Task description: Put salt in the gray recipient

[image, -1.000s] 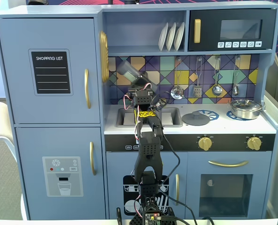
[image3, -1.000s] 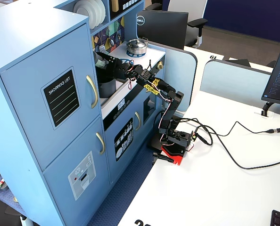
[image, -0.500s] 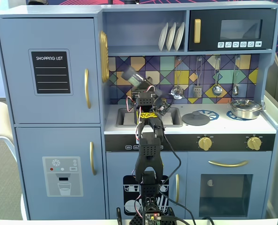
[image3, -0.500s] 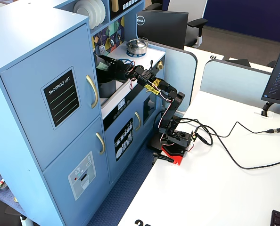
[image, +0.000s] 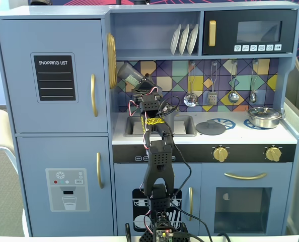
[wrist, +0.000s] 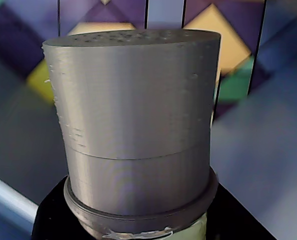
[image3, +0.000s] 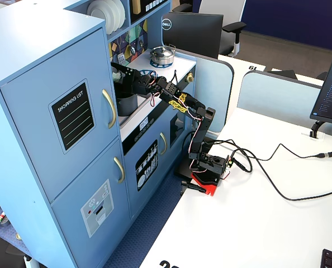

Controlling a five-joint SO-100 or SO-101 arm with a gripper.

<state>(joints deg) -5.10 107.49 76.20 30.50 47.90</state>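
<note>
The arm rises from its base at the table edge in front of the toy kitchen (image: 54,166), climbs straight up past the oven knobs, then bends forward over the sink (image: 162,126) of that kitchen. In a fixed view from the side the upper links stretch nearly level from the elbow toward the counter, with the wrist reaching in under the plate shelf.

The gripper (image: 142,86) is clamped around the salt (image: 129,74), its black fingers closed on the shaker's lower body. The salt is lifted clear of the counter, tilted with its cap up and toward the left of a fixed view from the front, in front of the patterned backsplash just above the sink and just right of the kitchen's tall left cabinet. In the wrist view the salt (wrist: 133,120) fills most of the picture, cap end pointing up in the picture, small holes showing on its flat top, a sliver of pale label at the bottom edge.

The gray recipient (image3: 126,103) sits at the sink end of the counter, directly below the gripper (image3: 123,77) in the side fixed view; in the front view the arm hides it. A flat gray lid (image: 211,127) lies on the counter right of the sink, and a shiny silver pan (image: 264,117) stands at the far right end.
</note>
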